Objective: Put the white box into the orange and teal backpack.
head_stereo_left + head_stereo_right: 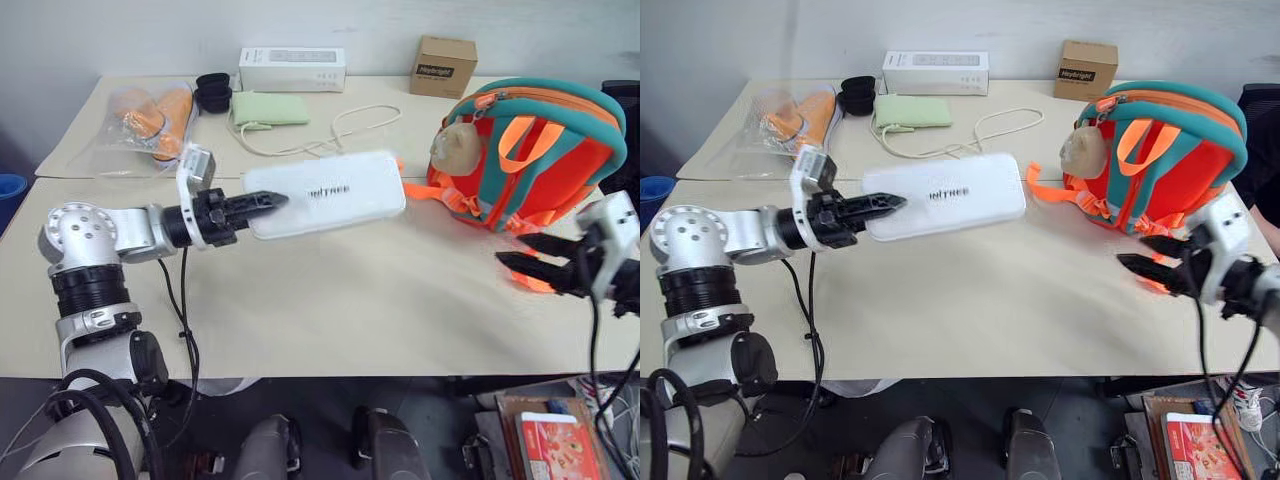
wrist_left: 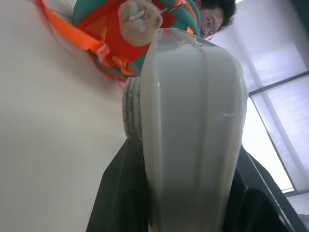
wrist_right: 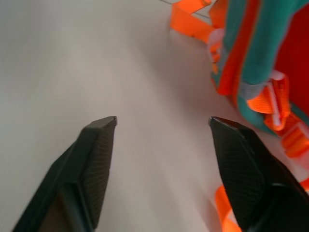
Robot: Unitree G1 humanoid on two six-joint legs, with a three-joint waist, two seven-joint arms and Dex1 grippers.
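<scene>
White box clamped by left gripper, right gripper agape

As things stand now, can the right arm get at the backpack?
Probably yes. The right gripper is open and holds nothing, and it hangs just in front of the backpack, beside its lower straps. Only bare table lies between them. The left gripper holds the white box off to the other side.
</scene>
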